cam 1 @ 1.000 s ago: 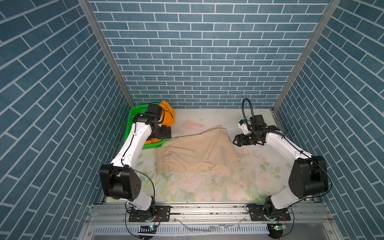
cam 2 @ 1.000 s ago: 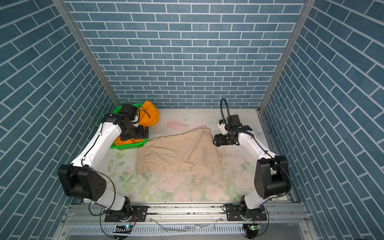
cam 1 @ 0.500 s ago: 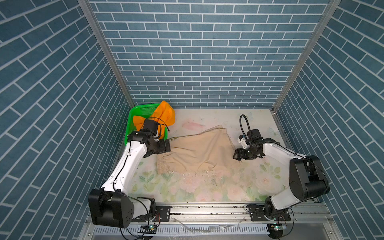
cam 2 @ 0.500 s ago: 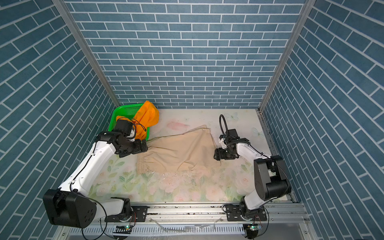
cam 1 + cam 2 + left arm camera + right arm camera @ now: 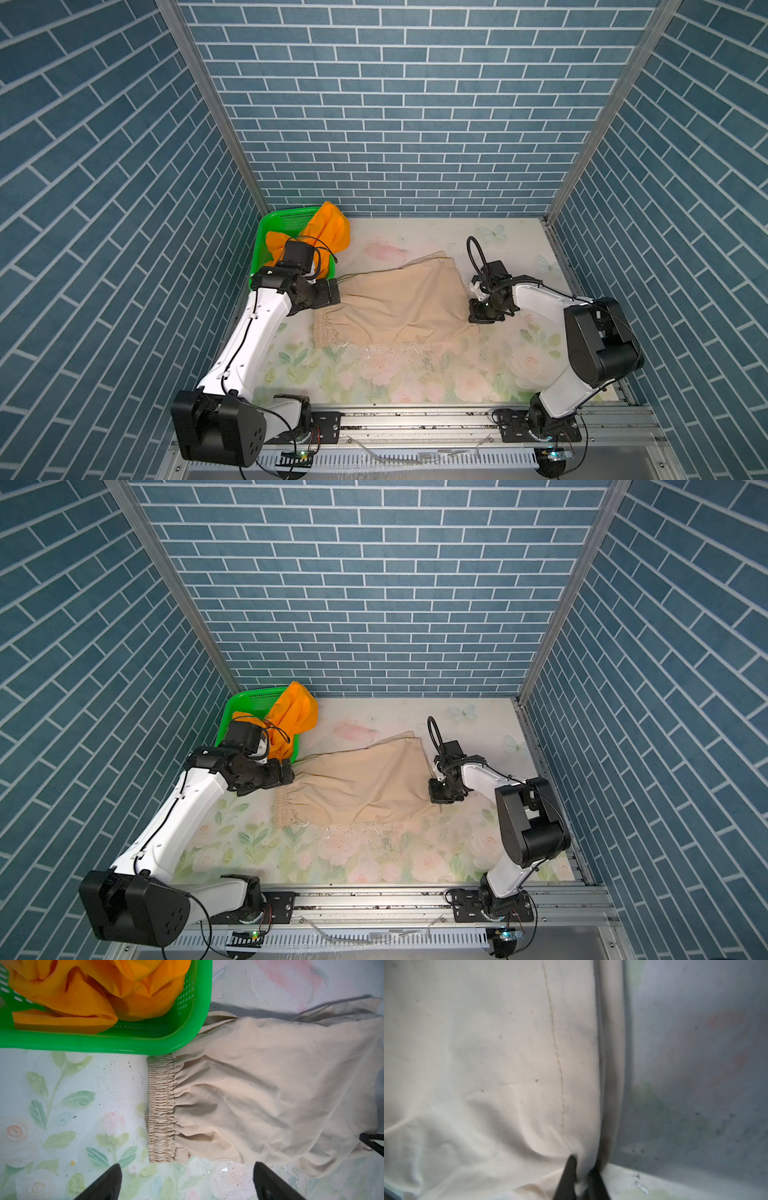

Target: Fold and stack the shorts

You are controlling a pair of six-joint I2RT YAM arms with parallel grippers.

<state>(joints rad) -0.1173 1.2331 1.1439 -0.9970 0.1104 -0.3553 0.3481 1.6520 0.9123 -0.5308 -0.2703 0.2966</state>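
The fingers (image 5: pixel 568 1176) of the right gripper (image 5: pixel 581 1182) are pinched together on a fold of the beige shorts (image 5: pixel 399 303), at the hem corner nearer the robot's base. The fingers (image 5: pixel 112 1178) of the left gripper (image 5: pixel 187 1165) stand wide apart and hold nothing. They hang above the floral table mat (image 5: pixel 395 374) on the waistband (image 5: pixel 162 1109) side of that pair, clear of the cloth. There are two arms, each with one gripper, two pairs of shorts and one green basket (image 5: pixel 286 218). The beige pair lies spread on the mat between the arms, its gathered waistband toward the left arm and its hem toward the right; its far waistband corner runs under the basket's rim. The orange shorts (image 5: pixel 328 232) sit bunched in the basket at the far left corner, one part draped over the rim. A thin cord trails along the far edge of the beige pair toward the basket, perhaps a drawstring, though it is too fine to be sure in both top views. A second ago the left gripper (image 5: pixel 332 291) was over the basket and the orange pair; it has since come forward to the beige waistband. The right gripper (image 5: pixel 478 318) was then beside the hem's far corner and has moved to the near one. The beige pair lies much as it did.
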